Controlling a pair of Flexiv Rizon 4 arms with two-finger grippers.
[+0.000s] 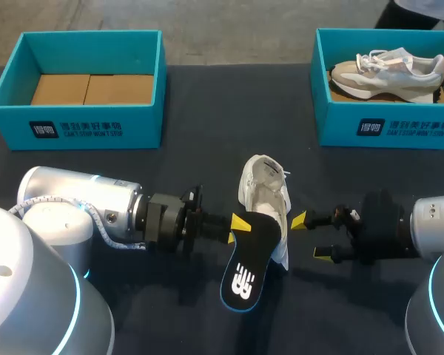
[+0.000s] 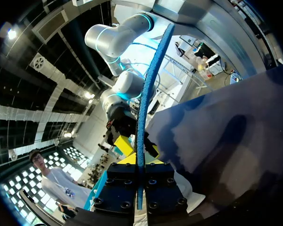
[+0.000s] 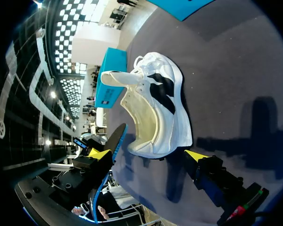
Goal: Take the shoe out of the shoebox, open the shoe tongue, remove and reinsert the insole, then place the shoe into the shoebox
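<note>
- Head view: the white shoe (image 1: pixel 263 188) lies on the dark table (image 1: pixel 207 133), midway between the arms, with its opening showing. The left gripper (image 1: pixel 240 222) is clamped on the black insole (image 1: pixel 248 262). The insole's upper end overlaps the shoe's opening; whether it is inside I cannot tell. The right gripper (image 1: pixel 311 237) sits just beside the shoe's heel, fingers apart, holding nothing. The left shoebox (image 1: pixel 74 126) and the right shoebox (image 1: pixel 399 126) stand at the far edge, well apart. A second shoe (image 1: pixel 388 72) lies in the right one.
- Left wrist view: the insole (image 2: pixel 146 94), seen edge-on, is pinched between the left gripper's (image 2: pixel 139 165) fingers and runs out ahead of them.
- Right wrist view: the right gripper's (image 3: pixel 146 154) fingers are spread, with the white shoe (image 3: pixel 160 108) ahead of them and its tongue (image 3: pixel 115 77) pulled out. The insole (image 3: pixel 115 139) shows beside one finger.
</note>
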